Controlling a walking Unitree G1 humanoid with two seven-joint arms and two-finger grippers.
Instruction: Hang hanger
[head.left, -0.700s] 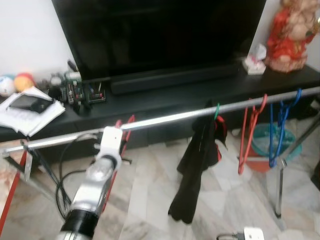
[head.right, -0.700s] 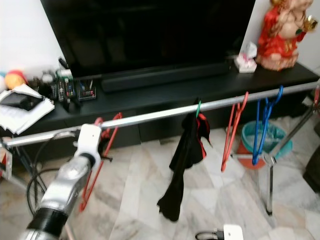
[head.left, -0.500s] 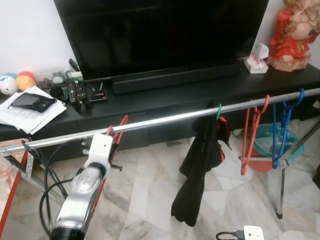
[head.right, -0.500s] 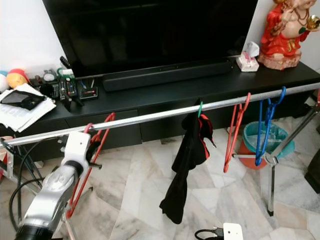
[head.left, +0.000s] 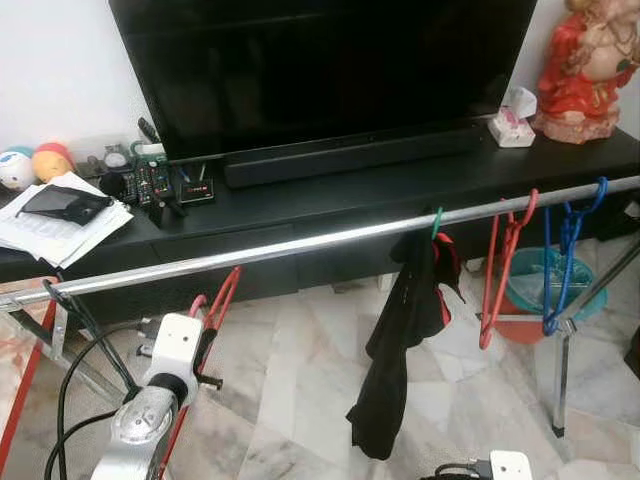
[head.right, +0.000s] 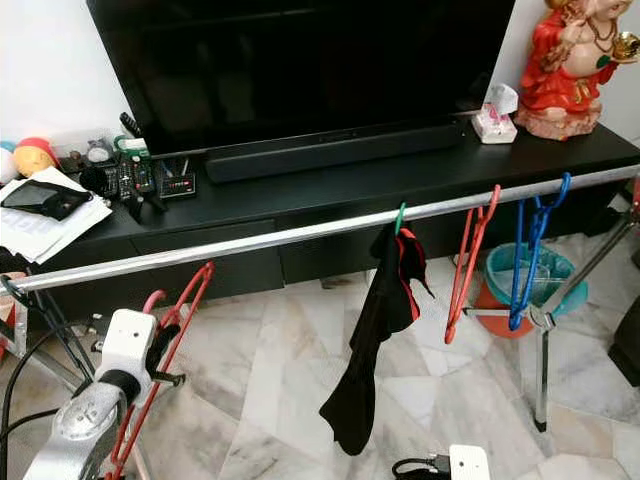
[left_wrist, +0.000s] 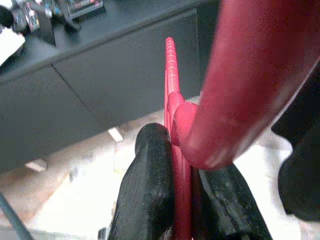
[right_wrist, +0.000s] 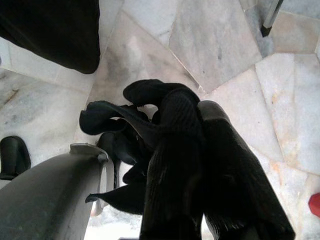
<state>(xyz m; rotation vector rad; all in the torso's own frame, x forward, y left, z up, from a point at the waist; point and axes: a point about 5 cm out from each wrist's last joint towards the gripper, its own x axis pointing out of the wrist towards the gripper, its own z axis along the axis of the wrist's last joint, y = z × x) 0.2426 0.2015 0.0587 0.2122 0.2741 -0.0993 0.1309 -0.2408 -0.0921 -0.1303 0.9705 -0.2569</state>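
Your long silver clothes rail (head.left: 300, 246) runs across w/ a black garment (head.left: 400, 340), another red hanger (head.left: 503, 262) and a blue one (head.left: 565, 262) bunched right; left stretch is bare but for a black hanger at the end, so room there. Red plastic hanger (head.left: 215, 310) sits below the rail, not hooked yet. Left gripper (left_wrist: 182, 200) is clamped on it. Right gripper (right_wrist: 200, 165) looks closed, prob. on dark cloth.
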